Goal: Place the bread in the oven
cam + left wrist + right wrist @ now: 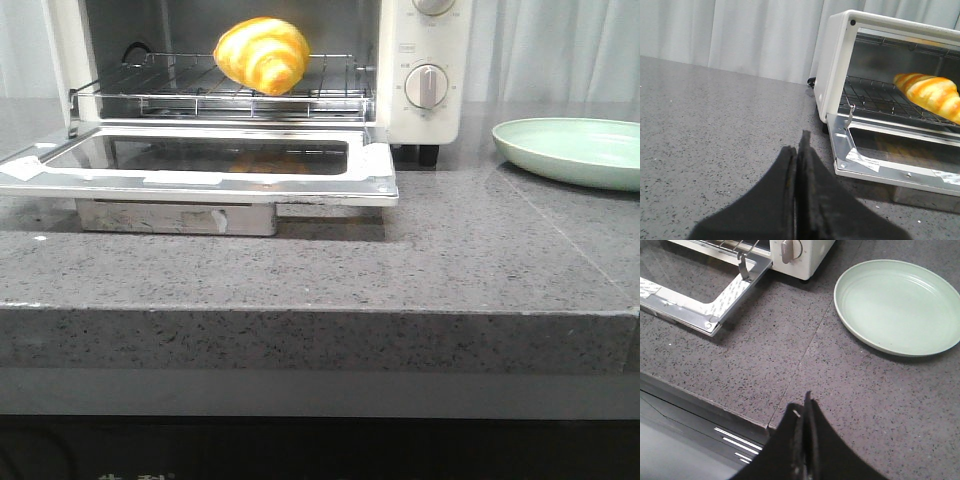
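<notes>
Left gripper [799, 165]: jaws pressed together, nothing between them. It sits low over the grey countertop [300, 270], with the oven [837, 65] ahead of it at about 2 o'clock in its own wrist view. It does not appear in the front view.

Bread [262, 54]: resting on the wire rack [200, 95] inside the oven cavity, toward the right half of the rack, at 12 o'clock from the open door [200, 160]. Neither gripper touches it. Placement appears complete; the door lies fully dropped, flat and projecting toward the robot.

Right gripper [805, 430]: jaws likewise clenched and empty, near the counter's front edge. The pale green plate [897, 305] lies at roughly 1 o'clock from it and carries nothing.

Hazards from this state:

1. Door strike. An arm travelling low across the counter could hit the projecting door edge (the corners carry tape, so the assembly may be delicate) and shift the oven.
2. Bread roll-off. The roll is rounded and glossy; a jolt to the oven could roll it forward off the rack onto the door glass.
3. Plate contact. A sweep by the right arm toward 1 o'clock could push the plate along the counter.
</notes>
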`<control>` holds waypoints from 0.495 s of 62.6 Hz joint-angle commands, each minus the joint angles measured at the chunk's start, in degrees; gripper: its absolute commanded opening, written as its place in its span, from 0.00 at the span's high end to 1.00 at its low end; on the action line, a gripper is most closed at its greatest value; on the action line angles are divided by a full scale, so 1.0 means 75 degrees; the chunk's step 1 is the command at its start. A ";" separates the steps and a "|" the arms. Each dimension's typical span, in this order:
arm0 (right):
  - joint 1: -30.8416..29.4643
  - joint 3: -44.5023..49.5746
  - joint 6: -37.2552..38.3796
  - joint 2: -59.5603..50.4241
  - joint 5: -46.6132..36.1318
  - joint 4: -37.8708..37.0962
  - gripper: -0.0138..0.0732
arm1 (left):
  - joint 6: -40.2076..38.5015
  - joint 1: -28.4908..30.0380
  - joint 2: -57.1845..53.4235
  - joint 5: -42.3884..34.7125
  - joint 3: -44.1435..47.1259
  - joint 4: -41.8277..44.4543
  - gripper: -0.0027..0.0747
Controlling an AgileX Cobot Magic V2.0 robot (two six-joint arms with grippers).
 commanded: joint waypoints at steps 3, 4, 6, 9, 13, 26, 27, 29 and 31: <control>-0.0036 -0.0073 -0.0112 -0.0060 -0.0677 0.0000 0.92 | -0.0015 0.0013 -0.0168 -0.0639 0.0174 -0.0069 0.99; -0.0072 -0.0023 -0.0112 -0.0133 -0.0710 0.0000 0.92 | -0.0015 0.0013 -0.0168 -0.0639 0.0174 -0.0069 0.99; -0.0213 0.0143 -0.0112 -0.0297 -0.0891 -0.0052 0.92 | -0.0015 0.0013 -0.0168 -0.0639 0.0174 -0.0069 0.99; -0.0499 0.0582 -0.0112 -0.0614 -0.1338 0.0000 0.92 | -0.0015 0.0013 -0.0168 -0.0639 0.0174 -0.0069 0.99; -0.0953 0.1291 -0.0112 -0.1154 -0.2314 0.0083 0.92 | -0.0015 0.0013 -0.0168 -0.0639 0.0174 -0.0069 0.99; -0.2130 0.3834 -0.0112 -0.3035 -0.4900 0.0207 0.92 | -0.0015 0.0013 -0.0168 -0.0639 0.0174 -0.0069 0.99; -0.2182 0.3979 -0.0112 -0.3138 -0.5022 0.0221 0.92 | -0.0015 0.0013 -0.0168 -0.0639 0.0174 -0.0069 0.99; -0.2289 0.4260 -0.0112 -0.3330 -0.5243 0.0243 0.92 | -0.0015 0.0013 -0.0168 -0.0639 0.0174 -0.0069 0.99; -0.2375 0.4586 -0.0112 -0.3546 -0.5517 0.0286 0.92 | -0.0015 0.0013 -0.0168 -0.0639 0.0174 -0.0069 0.99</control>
